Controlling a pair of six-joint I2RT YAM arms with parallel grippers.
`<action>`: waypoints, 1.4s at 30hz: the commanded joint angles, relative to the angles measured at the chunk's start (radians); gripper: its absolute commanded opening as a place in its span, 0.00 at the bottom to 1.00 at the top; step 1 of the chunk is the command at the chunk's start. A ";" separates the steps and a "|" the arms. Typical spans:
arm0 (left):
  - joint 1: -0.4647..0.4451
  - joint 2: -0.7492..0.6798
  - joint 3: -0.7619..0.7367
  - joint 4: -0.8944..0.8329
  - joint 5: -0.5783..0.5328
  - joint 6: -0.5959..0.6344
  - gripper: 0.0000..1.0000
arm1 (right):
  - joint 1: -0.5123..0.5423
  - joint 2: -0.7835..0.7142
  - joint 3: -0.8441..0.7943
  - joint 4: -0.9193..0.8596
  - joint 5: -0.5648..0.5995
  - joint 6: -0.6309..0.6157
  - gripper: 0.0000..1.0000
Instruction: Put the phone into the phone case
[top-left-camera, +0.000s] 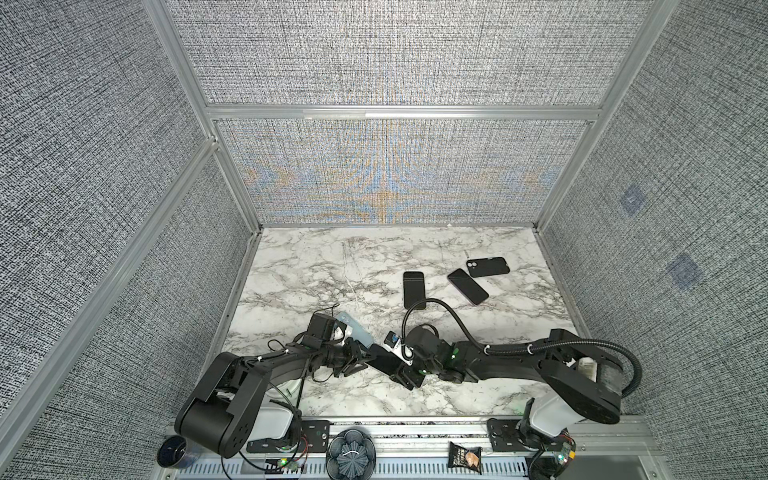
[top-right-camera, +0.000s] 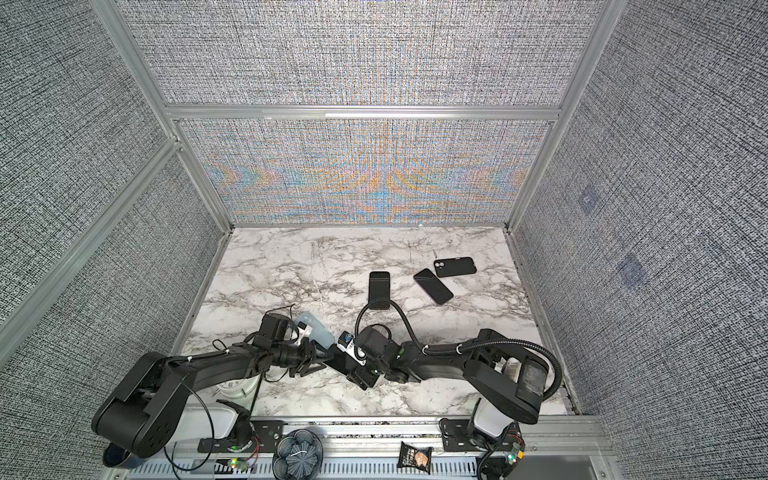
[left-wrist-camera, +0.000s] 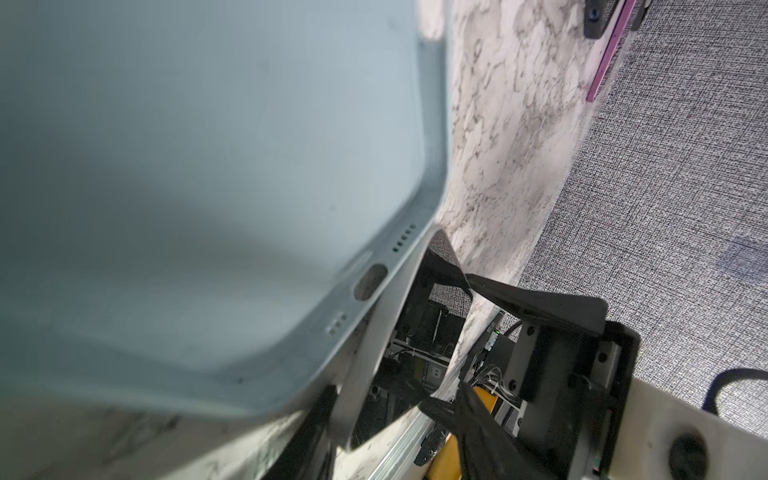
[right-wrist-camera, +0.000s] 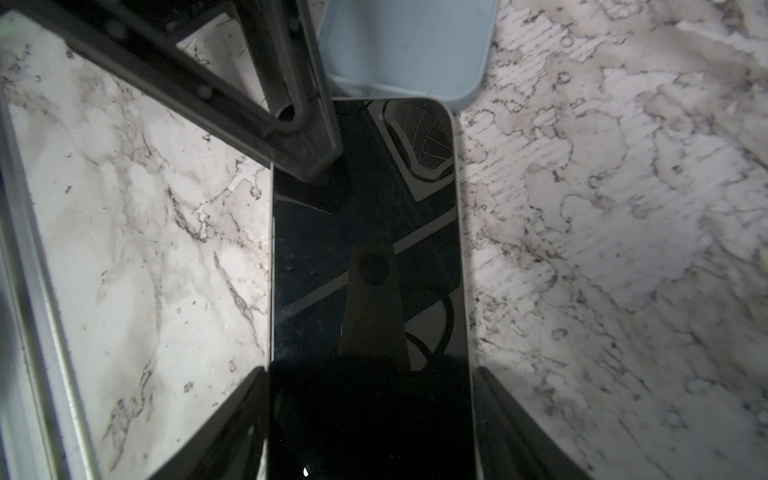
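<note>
Low over the tabletop (right-wrist-camera: 623, 208), my right tool (right-wrist-camera: 370, 382) clamps the phone (right-wrist-camera: 365, 249) at the case (right-wrist-camera: 407, 45) mouth. The left tool (top-left-camera: 361, 357) grips nothing. Next: square up, then slide.

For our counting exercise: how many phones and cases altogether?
5: loose on table: black case, purple-edged phone, black slab; blue case by left end effector; phone in right end effector.

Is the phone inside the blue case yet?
Not yet. The phone is outside the light blue case. Its end only reaches the case's rim, and the inside of the case looks empty.
</note>
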 joint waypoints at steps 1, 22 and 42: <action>0.000 -0.014 -0.001 -0.024 -0.047 0.015 0.55 | 0.000 -0.002 -0.011 0.009 -0.019 0.015 0.66; 0.000 -0.070 -0.010 0.043 -0.057 0.019 0.22 | 0.000 0.017 -0.043 0.080 -0.069 0.036 0.67; 0.000 -0.185 0.046 -0.056 -0.090 0.034 0.00 | -0.024 -0.159 -0.007 -0.094 -0.001 0.086 0.88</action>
